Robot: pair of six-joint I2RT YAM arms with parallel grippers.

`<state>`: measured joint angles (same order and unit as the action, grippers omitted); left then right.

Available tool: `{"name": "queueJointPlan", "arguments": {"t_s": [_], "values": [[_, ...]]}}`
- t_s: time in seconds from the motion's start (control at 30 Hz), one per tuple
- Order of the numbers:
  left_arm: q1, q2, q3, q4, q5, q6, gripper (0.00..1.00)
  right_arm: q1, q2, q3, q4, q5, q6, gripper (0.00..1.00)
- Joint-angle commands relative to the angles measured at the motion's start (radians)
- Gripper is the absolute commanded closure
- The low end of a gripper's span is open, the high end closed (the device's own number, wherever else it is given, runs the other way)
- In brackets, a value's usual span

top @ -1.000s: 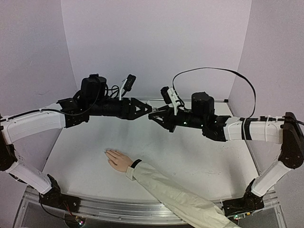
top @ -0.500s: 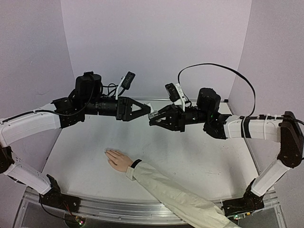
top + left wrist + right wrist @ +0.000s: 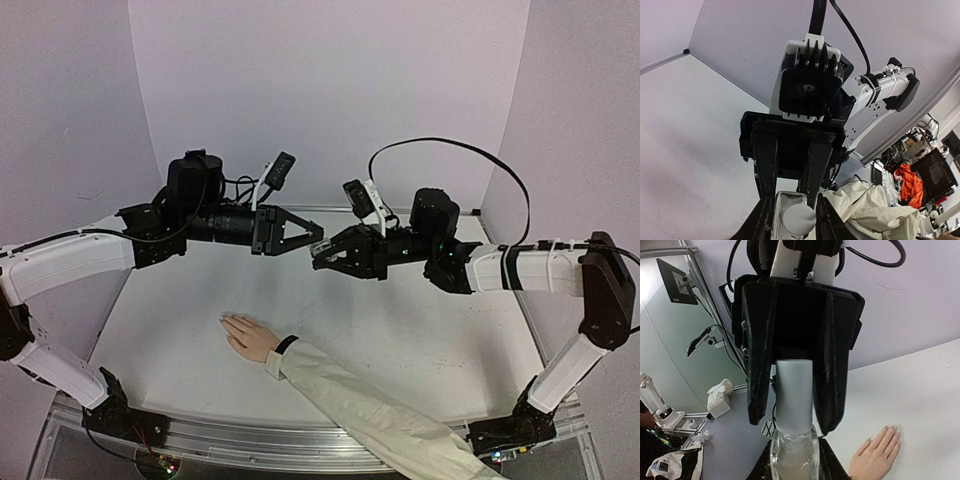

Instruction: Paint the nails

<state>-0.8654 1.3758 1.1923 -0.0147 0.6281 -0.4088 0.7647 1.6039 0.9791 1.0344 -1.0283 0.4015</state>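
right jaws: closed on the clear glass body of the polish bottle (image 3: 792,455), pinched from both sides. left jaws: narrowed around the pale cap (image 3: 795,390) from the opposite end. Both inner faces look to be clear of it, and they hold nothing. The two sets of jaws sit nose to nose in mid-air at the centre of the top view. The bottle's axis lies along the line between them, well above the desk (image 3: 430,340).

Reads as the uncap step, cap not yet off. That's my call.

nails (image 3: 891,428): on the hand (image 3: 250,337), which lies flat and palm down on the desk, lower left of the jaws in the top view and well apart from them. The hand's long axis runs lower right to upper left: cream sleeve (image 3: 370,415) from the bottom edge, black wristband (image 3: 287,344), fingertips at the upper-left end. The fingertips are left of frame centre, so the left arm (image 3: 70,262) is nearer, and it is at the cap. If a brush hangs under the cap (can't see one), the coming move goes down and toward lower left, onto those fingertips.

Count: 1 bottle, 1 cap, 1 hand. Nails are too small to count in the top view; the right wrist view shows only a few pale tips at lower right.
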Motion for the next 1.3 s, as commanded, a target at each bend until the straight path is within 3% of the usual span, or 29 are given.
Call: {"name": "queueJointPlan", "arguments": {"t_s": [0.0,0.2,0.37,0.47,0.53,0.8,0.9,1.1,1.17,1.27], "values": [[-0.006,0.005,0.056,0.056,0.007,0.011,0.8,0.001,-0.011,0.039,0.09,-0.011,-0.001,1.0],[-0.006,0.007,0.043,0.054,-0.063,0.001,1.0,0.001,-0.055,0.008,0.02,0.187,-0.088,1.0],[-0.004,0.019,0.031,0.045,-0.143,-0.037,1.0,0.013,-0.14,-0.038,-0.097,0.652,-0.211,1.0],[-0.005,0.04,0.041,0.041,-0.144,-0.054,1.0,0.115,-0.182,-0.037,-0.154,1.087,-0.331,1.0],[-0.005,0.049,0.045,0.039,-0.145,-0.062,1.0,0.174,-0.202,-0.044,-0.113,1.212,-0.407,1.0],[-0.005,0.067,0.058,0.033,-0.13,-0.066,0.98,0.197,-0.199,-0.055,-0.034,1.087,-0.41,1.0],[-0.005,0.065,0.052,0.029,-0.117,-0.066,0.8,0.197,-0.2,-0.061,-0.034,1.026,-0.41,1.0],[-0.001,0.005,0.057,-0.082,-0.146,0.005,0.29,0.183,-0.2,-0.039,-0.178,0.795,-0.49,1.0],[-0.001,-0.013,0.088,-0.19,-0.173,0.047,0.21,0.178,-0.188,-0.021,-0.231,0.742,-0.502,1.0],[-0.001,-0.04,0.119,-0.3,-0.208,0.095,0.18,0.176,-0.175,-0.011,-0.278,0.675,-0.507,1.0]]}}
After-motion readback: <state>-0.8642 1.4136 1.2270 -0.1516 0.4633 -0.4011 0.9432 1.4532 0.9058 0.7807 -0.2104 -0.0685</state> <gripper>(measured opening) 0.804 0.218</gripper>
